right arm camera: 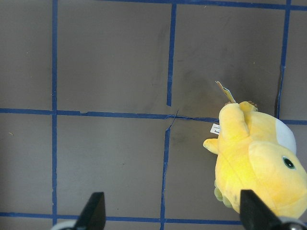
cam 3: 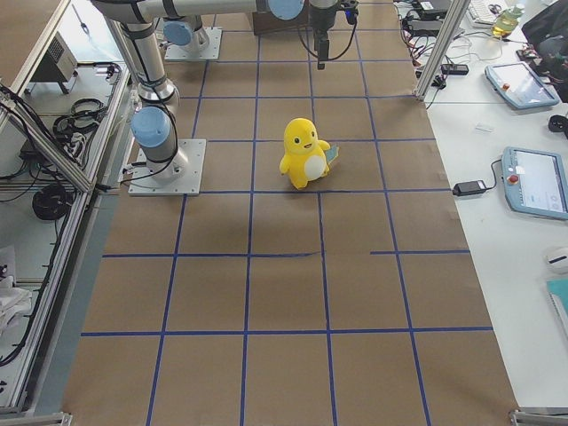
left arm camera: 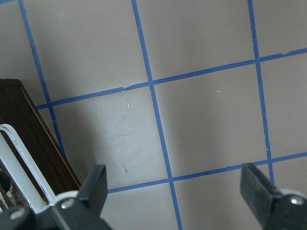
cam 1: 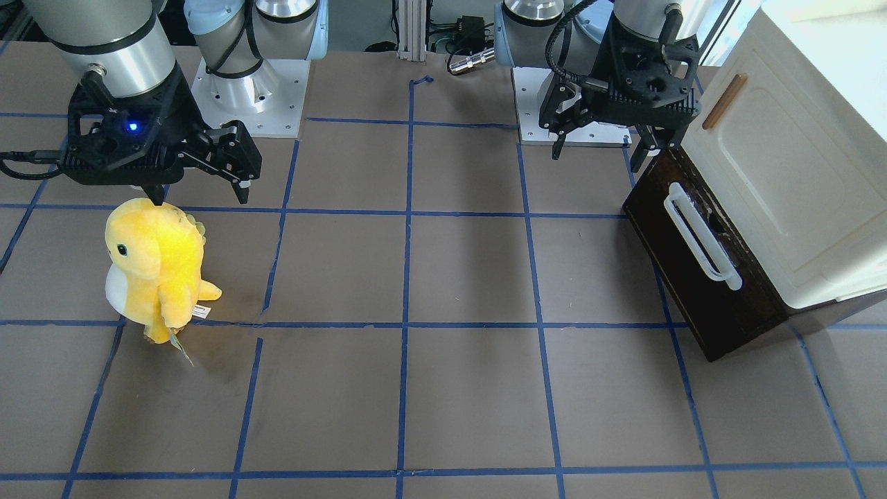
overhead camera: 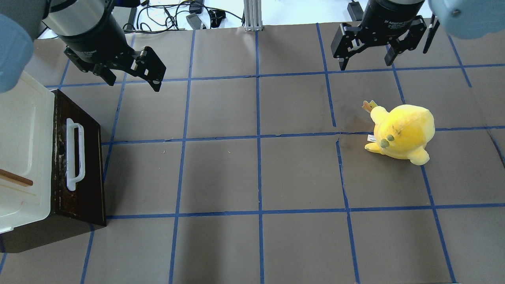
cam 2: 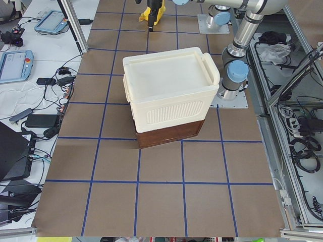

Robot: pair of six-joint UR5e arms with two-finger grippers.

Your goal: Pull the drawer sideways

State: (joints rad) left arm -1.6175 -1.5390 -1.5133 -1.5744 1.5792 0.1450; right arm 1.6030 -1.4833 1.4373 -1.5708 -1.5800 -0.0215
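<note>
- Currently the drawer [overhead camera: 88, 157] sits at the table's end on the robot's left, under a cream cabinet [overhead camera: 19, 130]. Its dark front faces the middle of the table. No inner floor shows, so I judge it shut or nearly so.
- The white bar handle [overhead camera: 75, 156] lies along the drawer front. Its long axis runs toward and away from the robot's base, across the direction of the pull.
- The left gripper [overhead camera: 130, 79] is spread wide and holds nothing. It hangs off the table, near the corner of the drawer front that lies toward the base.
- In the left wrist view the handle's end [left arm camera: 19, 158] sits at the lower left, just beside one finger [left arm camera: 96, 184] and not between the two. Bare table fills the gap.
- Key relation: the handle lies to the side of the left gripper, out toward the cabinet and further from the base. Judgement: the gripper needs to shift sideways toward the cabinet and away from the base, and come down with one finger on each side of the bar. Then it can draw toward the table's middle.
- The left arm is clearly the nearer one.
- The right gripper [overhead camera: 367, 59] is also spread and empty, well apart from the drawer. It hovers by a yellow plush toy [overhead camera: 402, 134] on the opposite half of the table.
</note>
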